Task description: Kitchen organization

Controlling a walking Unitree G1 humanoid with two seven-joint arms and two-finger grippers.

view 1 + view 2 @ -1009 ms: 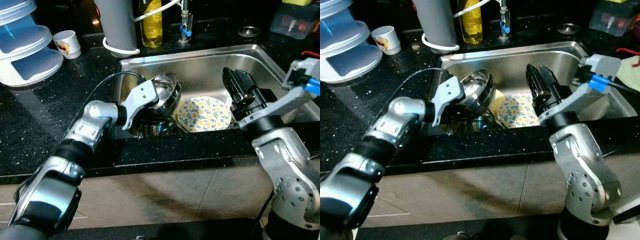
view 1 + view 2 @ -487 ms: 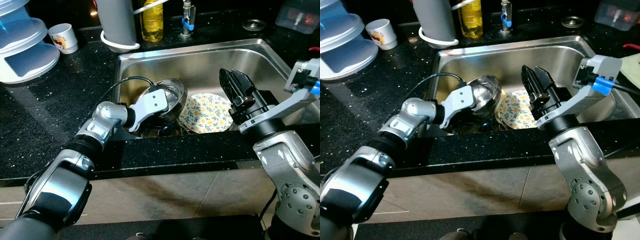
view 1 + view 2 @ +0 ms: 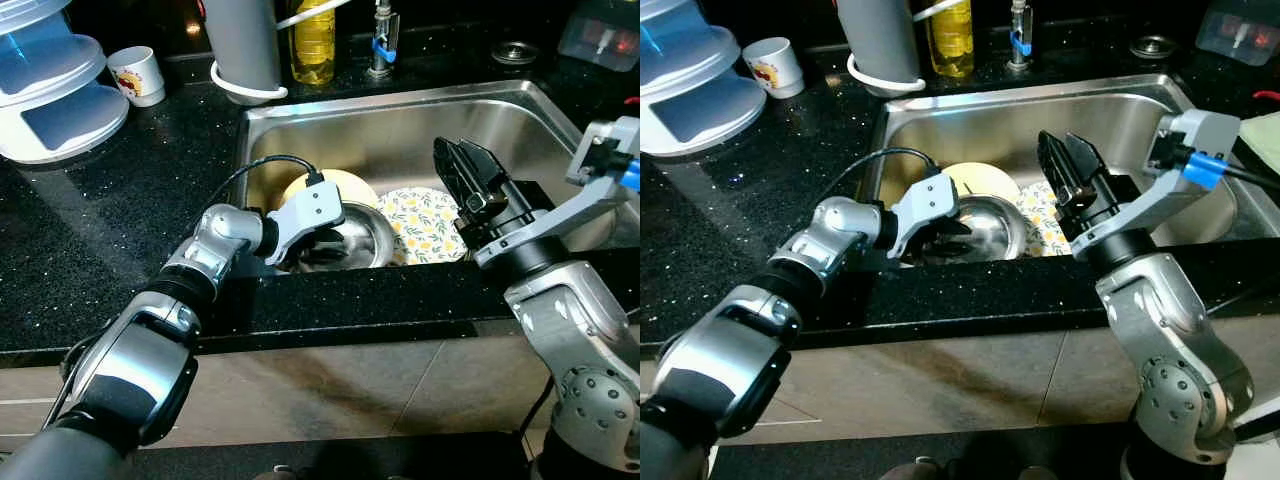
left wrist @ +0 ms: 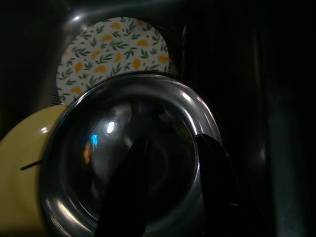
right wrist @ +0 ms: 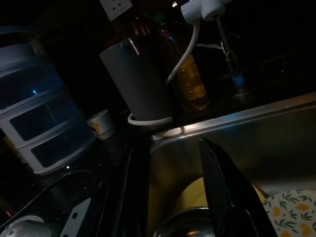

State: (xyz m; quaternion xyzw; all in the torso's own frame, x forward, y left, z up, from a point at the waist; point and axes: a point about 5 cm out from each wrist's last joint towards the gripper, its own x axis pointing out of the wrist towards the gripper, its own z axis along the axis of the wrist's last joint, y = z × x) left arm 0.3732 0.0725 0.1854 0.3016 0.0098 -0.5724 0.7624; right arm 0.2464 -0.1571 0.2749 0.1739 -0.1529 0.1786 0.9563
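A steel bowl (image 3: 365,235) lies mouth-up at the front of the steel sink (image 3: 400,130). It partly covers a yellow plate (image 3: 335,187) behind it and a floral plate (image 3: 432,222) to its right. My left gripper (image 3: 325,242) reaches down into the sink at the bowl's left side. In the left wrist view its fingers (image 4: 129,187) stand apart, open, over the bowl (image 4: 123,148), one inside and one across the rim. My right gripper (image 3: 462,160) hovers open above the sink's front right, over the floral plate, holding nothing.
A black counter (image 3: 120,200) surrounds the sink. Behind the sink stand a grey jug (image 3: 240,45), a yellow oil bottle (image 3: 315,40) and the tap (image 3: 383,45). A small cup (image 3: 137,75) and stacked blue-white containers (image 3: 50,95) sit at the back left.
The steel bowl went from leaning on its edge to lying flat, mouth-up, uncovering the yellow plate. My left gripper moved right and lower with it. The right gripper barely shifted.
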